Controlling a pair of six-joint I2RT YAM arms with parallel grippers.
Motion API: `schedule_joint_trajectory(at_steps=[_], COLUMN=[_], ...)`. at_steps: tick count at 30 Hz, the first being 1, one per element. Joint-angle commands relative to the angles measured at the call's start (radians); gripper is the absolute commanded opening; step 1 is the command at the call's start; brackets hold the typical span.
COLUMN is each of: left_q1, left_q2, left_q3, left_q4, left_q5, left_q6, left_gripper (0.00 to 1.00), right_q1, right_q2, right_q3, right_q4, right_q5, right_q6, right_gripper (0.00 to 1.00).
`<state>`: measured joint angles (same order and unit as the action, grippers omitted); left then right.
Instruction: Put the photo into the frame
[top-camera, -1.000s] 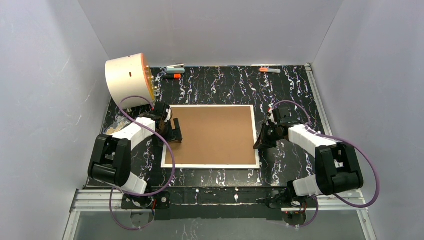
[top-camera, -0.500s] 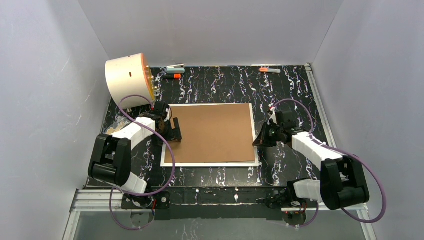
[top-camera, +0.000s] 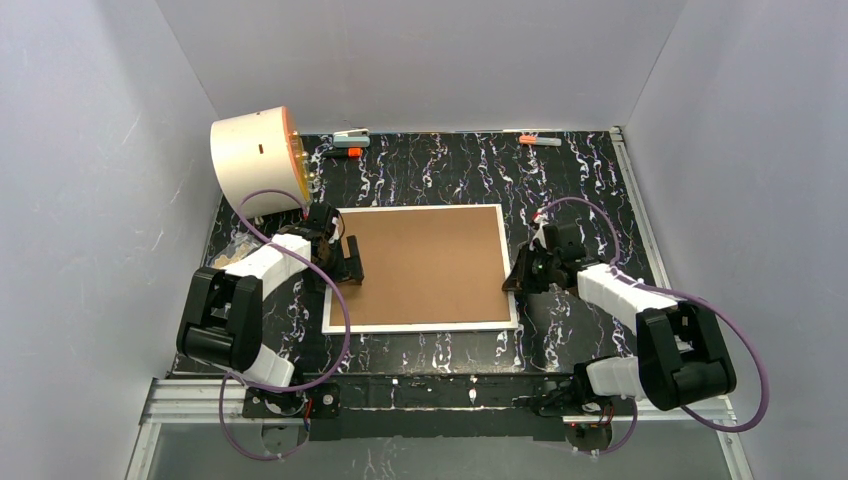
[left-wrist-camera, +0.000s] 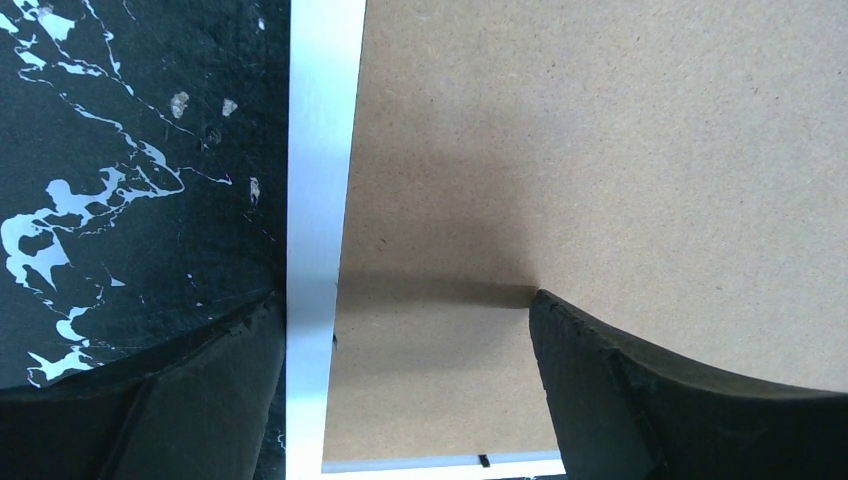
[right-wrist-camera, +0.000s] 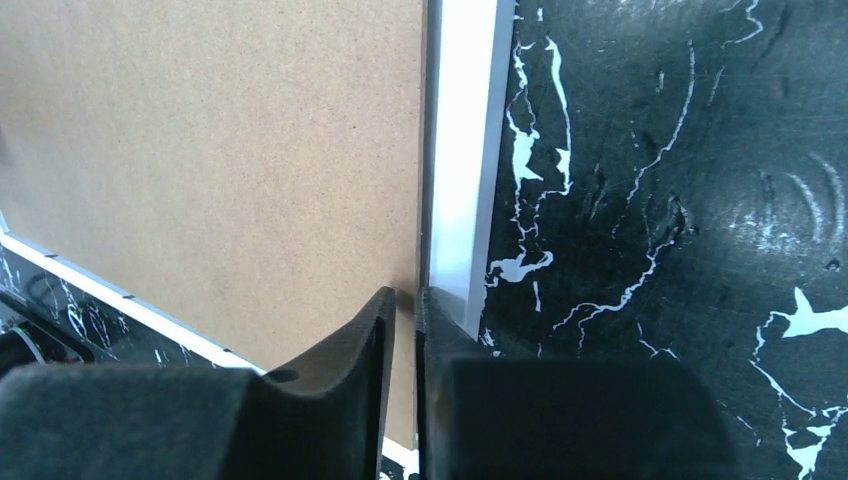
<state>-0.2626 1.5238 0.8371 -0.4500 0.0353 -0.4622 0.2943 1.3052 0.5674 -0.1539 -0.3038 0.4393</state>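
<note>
While the frame (top-camera: 420, 327) lies face down mid-counter (top-camera: 580, 180), its board (top-camera: 425, 265) lies flat in it, with your right fingers slightly open at the right edge. Your left fingers (left-wrist-camera: 620, 370), spread, straddle the left rim. The back is probably opening for the photo, which is not in view.

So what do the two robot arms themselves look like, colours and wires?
Both the left arm and right arm have white shells on the links and chunky black joint housings. A purple cable loops loosely along each. The left gripper and right gripper are black, each with two matte curved fingers.
</note>
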Motion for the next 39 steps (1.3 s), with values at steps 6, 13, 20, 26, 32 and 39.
schedule_joint_trajectory(at_steps=[6,13,20,26,32,39], left_q1=[-0.032,-0.032,-0.032,-0.031,-0.032,-0.032], left_q2=[0.057,0.050,0.052,0.048,0.040,0.032], left_q3=[-0.033,-0.032,-0.035,-0.038,-0.042,-0.052], left_q4=[0.084,0.079,0.077,0.078,0.076,0.076], left_q5=[0.167,0.143,0.139,0.135,0.133,0.133], left_q6=[-0.045,-0.044,-0.041,-0.041,-0.038,-0.036], left_gripper=[0.86,0.87,0.87,0.87,0.88,0.88], right_q1=[0.057,0.057,0.057,0.057,0.056,0.050], right_q2=[-0.009,-0.049,-0.080,-0.122,-0.048,-0.022], right_q3=[0.095,0.122,0.103,0.091,0.113,0.103], right_q4=[-0.051,-0.132,-0.168,-0.180,-0.267,-0.279], right_q5=[0.030,0.131,0.148,0.185,0.327,0.332], right_q6=[0.024,0.045,0.052,0.061,0.114,0.131], right_gripper=[0.38,0.45,0.57,0.59,0.58,0.59])
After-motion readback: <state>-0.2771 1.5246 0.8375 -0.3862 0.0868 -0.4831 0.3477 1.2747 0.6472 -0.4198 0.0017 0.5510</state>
